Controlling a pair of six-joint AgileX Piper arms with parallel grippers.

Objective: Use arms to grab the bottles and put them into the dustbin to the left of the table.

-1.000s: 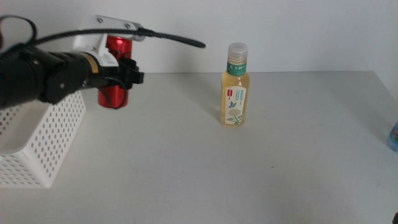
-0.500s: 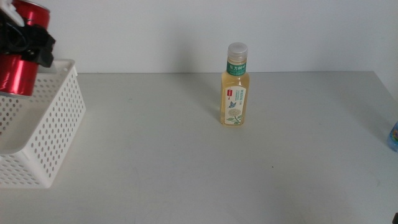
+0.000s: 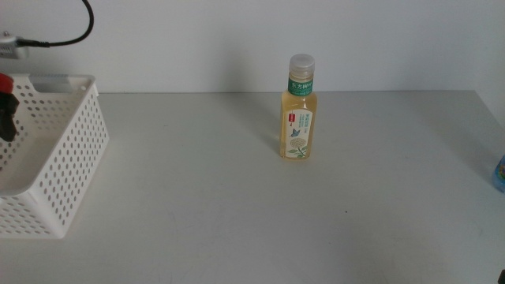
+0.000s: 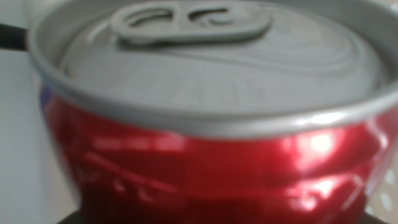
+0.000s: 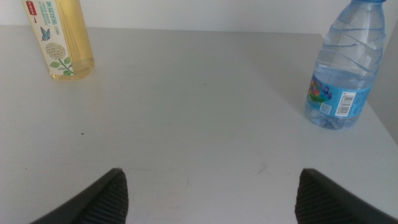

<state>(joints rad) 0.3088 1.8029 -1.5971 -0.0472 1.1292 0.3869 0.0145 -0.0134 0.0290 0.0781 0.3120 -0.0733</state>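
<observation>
Grey table [image 3: 237,189], yellow bottle [image 3: 297,110] upright; left tool gripping red can [image 4: 211,168]

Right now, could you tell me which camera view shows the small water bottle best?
The right wrist view: the water bottle stands there nearly whole, label and barcode legible, cap cut off. The middle view catches only a blue sliver at the table's right edge. The left wrist view shows none of it; the red can fills it.
</observation>
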